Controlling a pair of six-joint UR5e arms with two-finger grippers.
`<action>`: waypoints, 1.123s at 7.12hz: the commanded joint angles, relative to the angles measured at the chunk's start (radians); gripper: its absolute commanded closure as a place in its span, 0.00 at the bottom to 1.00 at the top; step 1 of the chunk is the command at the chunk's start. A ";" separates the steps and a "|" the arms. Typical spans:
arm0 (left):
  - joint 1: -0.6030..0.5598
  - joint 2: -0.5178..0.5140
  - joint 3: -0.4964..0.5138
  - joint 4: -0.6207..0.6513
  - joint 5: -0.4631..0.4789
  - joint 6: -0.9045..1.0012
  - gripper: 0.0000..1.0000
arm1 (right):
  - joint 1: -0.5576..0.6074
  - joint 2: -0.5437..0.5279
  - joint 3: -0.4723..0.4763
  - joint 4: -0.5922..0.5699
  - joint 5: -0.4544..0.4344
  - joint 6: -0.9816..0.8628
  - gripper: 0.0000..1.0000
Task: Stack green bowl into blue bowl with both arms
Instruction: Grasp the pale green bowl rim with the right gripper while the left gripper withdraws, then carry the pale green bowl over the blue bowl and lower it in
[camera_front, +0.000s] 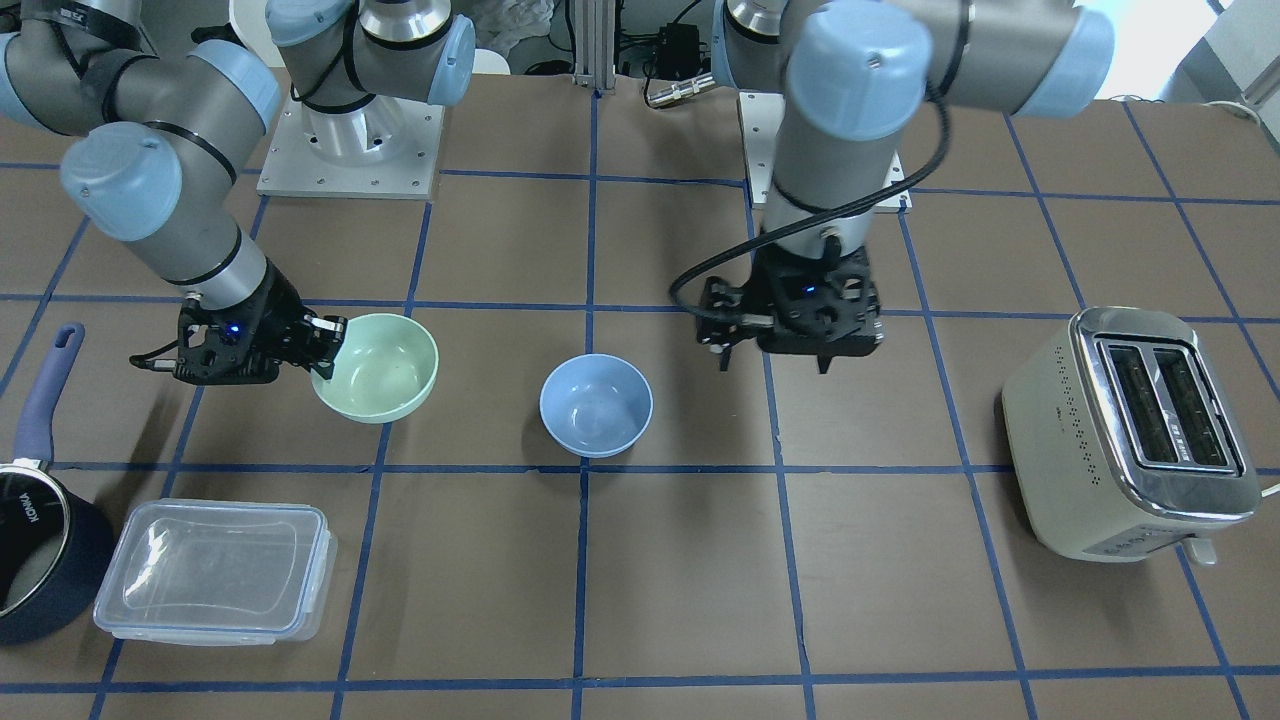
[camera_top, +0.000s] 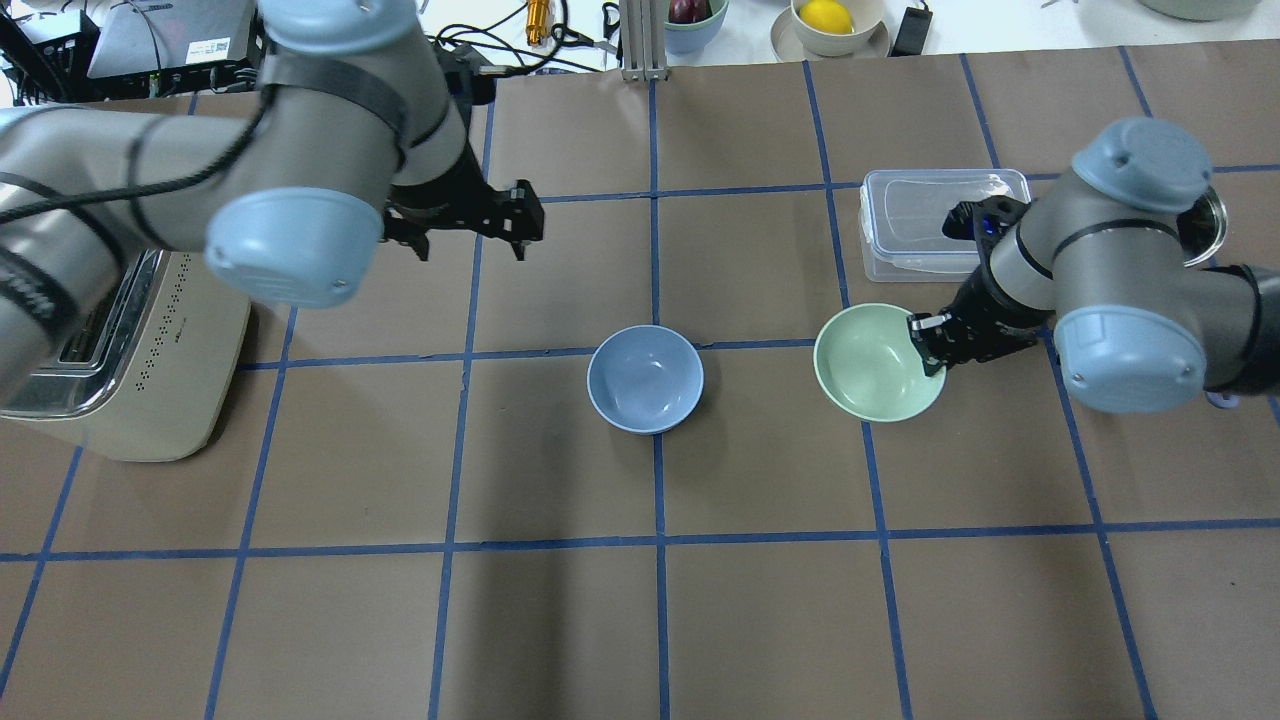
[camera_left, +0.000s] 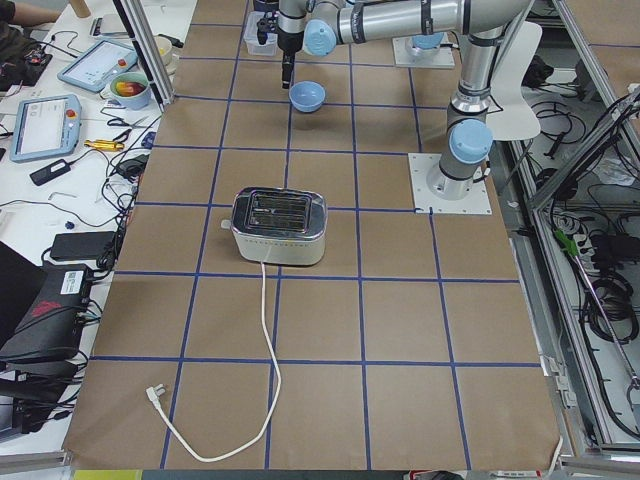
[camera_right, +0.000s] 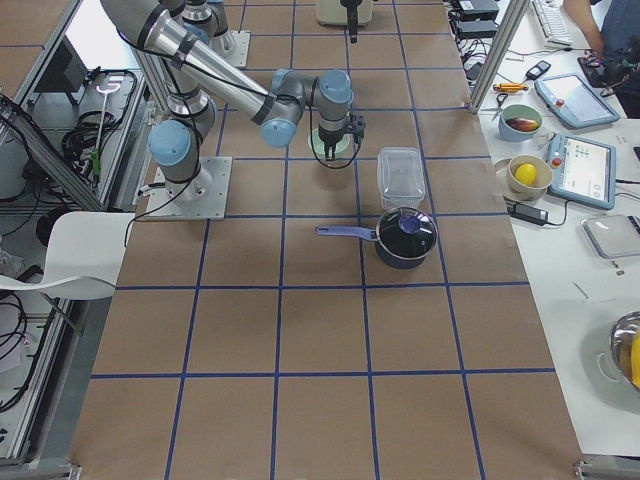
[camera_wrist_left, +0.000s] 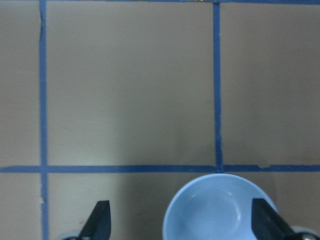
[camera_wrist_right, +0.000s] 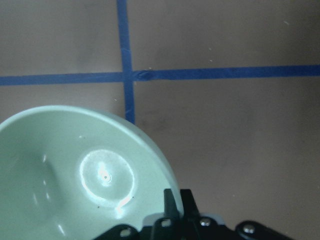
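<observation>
Green bowl (camera_front: 385, 370) is rim-pinched by the right claw (camera_front: 327, 347), left claw (camera_front: 775, 358) spread; slipping could be caused by the one-sided hold.

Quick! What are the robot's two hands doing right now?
Left gripper: open, holding nothing.
Right gripper: shut on the green bowl rim.

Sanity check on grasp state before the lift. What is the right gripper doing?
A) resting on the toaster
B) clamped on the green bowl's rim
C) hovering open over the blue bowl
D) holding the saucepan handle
B: the right gripper is pinched on the near rim of the green bowl, as the overhead view and its own wrist view show.
</observation>
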 joint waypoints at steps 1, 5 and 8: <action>0.160 0.112 0.015 -0.167 -0.003 0.211 0.00 | 0.219 0.099 -0.196 0.037 0.009 0.290 1.00; 0.198 0.165 0.012 -0.177 -0.028 0.236 0.00 | 0.468 0.222 -0.278 0.018 -0.005 0.564 1.00; 0.193 0.144 0.083 -0.241 -0.037 0.176 0.00 | 0.470 0.245 -0.263 0.024 -0.014 0.528 1.00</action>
